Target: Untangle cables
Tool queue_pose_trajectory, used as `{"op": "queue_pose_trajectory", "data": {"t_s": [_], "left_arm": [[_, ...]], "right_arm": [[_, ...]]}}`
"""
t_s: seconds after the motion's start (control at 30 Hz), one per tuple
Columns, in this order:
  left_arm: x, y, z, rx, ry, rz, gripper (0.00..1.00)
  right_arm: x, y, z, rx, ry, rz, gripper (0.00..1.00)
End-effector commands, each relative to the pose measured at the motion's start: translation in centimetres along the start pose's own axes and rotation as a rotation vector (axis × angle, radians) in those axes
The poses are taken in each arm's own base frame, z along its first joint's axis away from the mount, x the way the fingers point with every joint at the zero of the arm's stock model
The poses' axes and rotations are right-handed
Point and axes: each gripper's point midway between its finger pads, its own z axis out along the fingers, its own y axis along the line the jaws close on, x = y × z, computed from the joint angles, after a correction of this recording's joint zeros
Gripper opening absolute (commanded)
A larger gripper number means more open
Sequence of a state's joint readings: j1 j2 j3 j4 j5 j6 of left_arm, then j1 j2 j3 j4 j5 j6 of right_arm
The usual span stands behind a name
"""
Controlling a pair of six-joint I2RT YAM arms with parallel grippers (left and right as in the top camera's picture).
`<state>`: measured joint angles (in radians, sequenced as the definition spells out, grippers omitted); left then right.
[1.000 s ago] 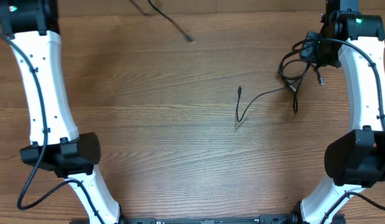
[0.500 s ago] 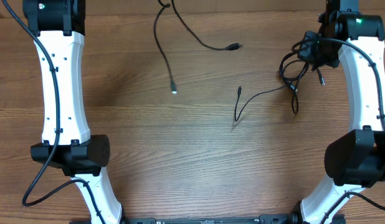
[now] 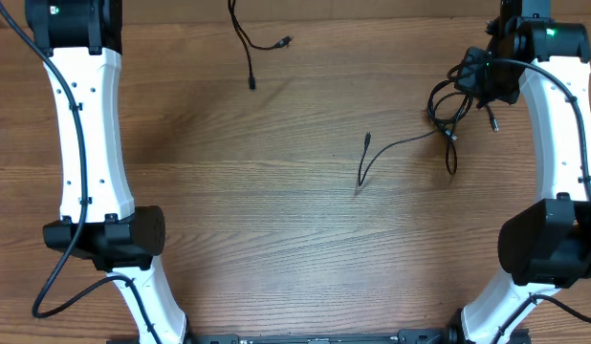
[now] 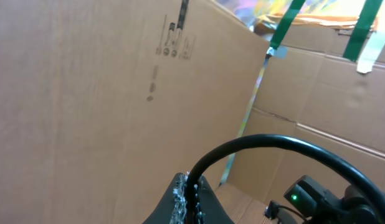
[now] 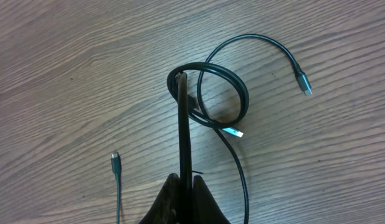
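My left gripper (image 4: 194, 194) is shut on a thin black cable (image 4: 286, 144), lifted off the table and facing cardboard walls. In the overhead view that cable (image 3: 242, 36) dangles in from the top edge, with two plug ends hanging free; the left jaws are out of that view. My right gripper (image 5: 185, 182) is shut on another black cable (image 5: 182, 118) that runs into a small coil (image 5: 220, 93) hanging above the wood. The overhead view shows this coil (image 3: 452, 100) at the far right. A third cable (image 3: 396, 148) trails left from the coil across the table.
The wooden table (image 3: 276, 239) carries only the cables. Cardboard boxes (image 4: 86, 93) stand behind the table's far edge. Both white arms (image 3: 85, 143) flank the table's left and right sides.
The cable in my left gripper swung down and out over the table, then rose toward the top edge. The left arm shifted slightly. The right arm and coil stayed still.
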<state>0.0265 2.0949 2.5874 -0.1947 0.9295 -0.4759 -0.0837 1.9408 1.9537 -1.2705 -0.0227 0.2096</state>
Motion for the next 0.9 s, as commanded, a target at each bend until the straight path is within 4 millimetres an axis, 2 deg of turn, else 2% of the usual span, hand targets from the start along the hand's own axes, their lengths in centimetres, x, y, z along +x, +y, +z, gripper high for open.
{"op": "queue_pose_trajectory", "data": {"t_s": [0.0, 0.17, 0.3, 0.43, 0.53, 0.73, 0.87], "left_arm": [[-1.7, -0.1, -1.7, -0.045, -0.013, 0.054, 0.04], [-0.9, 4.5, -4.3, -0.217, 0.018, 0.026, 0.04], [-0.4, 8.6, -8.4, -0.358, 0.051, -0.025, 0.04], [0.8, 13.5, -13.8, -0.589, 0.094, -0.075, 0.04], [2.4, 16.0, -16.9, -0.723, 0.15, -0.103, 0.04], [7.0, 20.8, -20.7, -0.96, 0.262, -0.163, 0.04], [9.7, 25.2, -24.8, -1.22, 0.31, -0.171, 0.04]], "right_arm": [[-0.2, 0.2, 0.1, -0.011, -0.006, 0.007, 0.04], [-0.2, 0.2, 0.1, -0.011, -0.006, 0.006, 0.04], [-0.2, 0.2, 0.1, -0.011, -0.006, 0.007, 0.04], [-0.2, 0.2, 0.1, -0.011, -0.006, 0.007, 0.04], [-0.1, 0.2, 0.1, -0.012, -0.006, 0.007, 0.04], [-0.2, 0.4, 0.1, -0.027, -0.005, 0.006, 0.04], [-0.3, 0.5, 0.1, -0.028, -0.009, 0.006, 0.04]]}}
